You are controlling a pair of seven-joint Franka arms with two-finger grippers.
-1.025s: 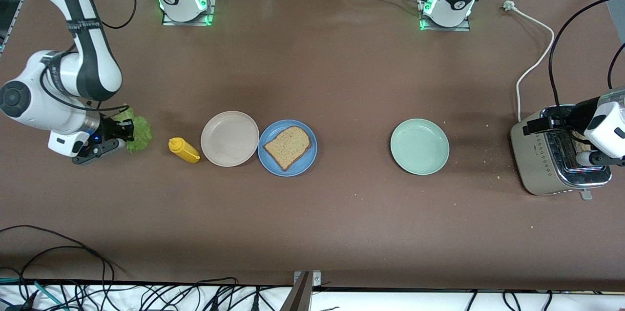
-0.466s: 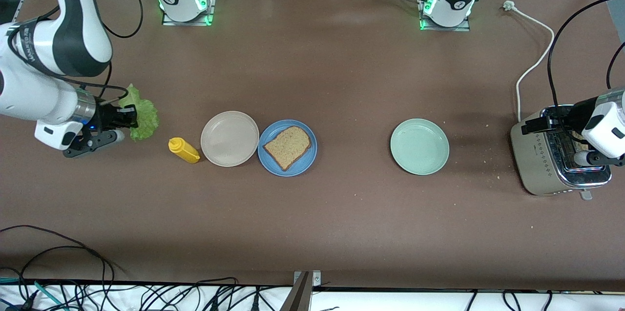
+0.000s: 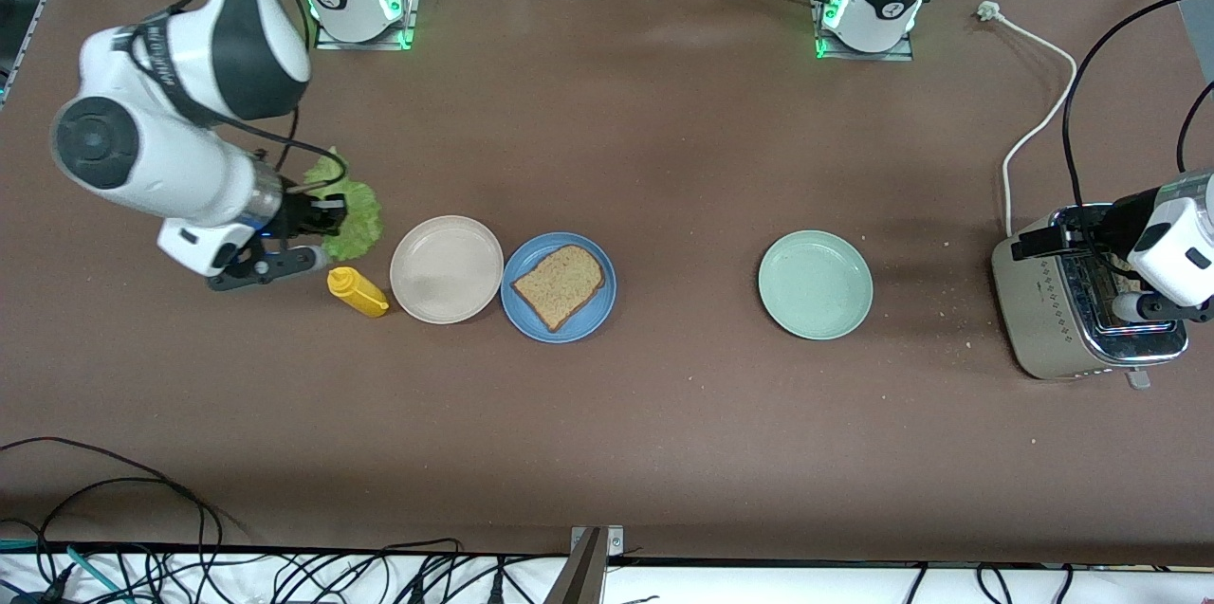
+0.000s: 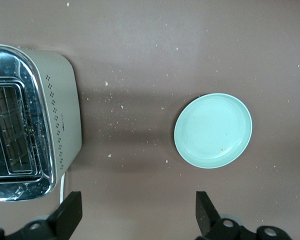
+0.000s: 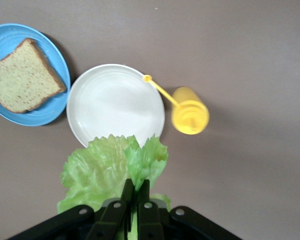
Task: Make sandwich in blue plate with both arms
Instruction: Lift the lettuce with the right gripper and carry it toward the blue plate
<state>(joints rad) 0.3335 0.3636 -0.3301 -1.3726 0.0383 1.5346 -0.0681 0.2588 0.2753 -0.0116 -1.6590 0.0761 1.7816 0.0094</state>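
So far only one bread slice (image 3: 558, 285) on the blue plate (image 3: 597, 315). Lettuce leaf (image 3: 353, 213) pinched in the closed right gripper (image 3: 322, 213) above the table near the mustard bottle (image 3: 358, 291), not yet placed. Left gripper (image 4: 136, 212) spread open and empty over the toaster (image 3: 1062, 301); second slice and stacking left.

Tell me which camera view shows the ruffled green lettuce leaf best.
The right wrist view: the ruffled green lettuce leaf fills the foreground, pinched in the shut right gripper. The front view shows the leaf smaller, partly hidden by that gripper. The left wrist view shows none of it.
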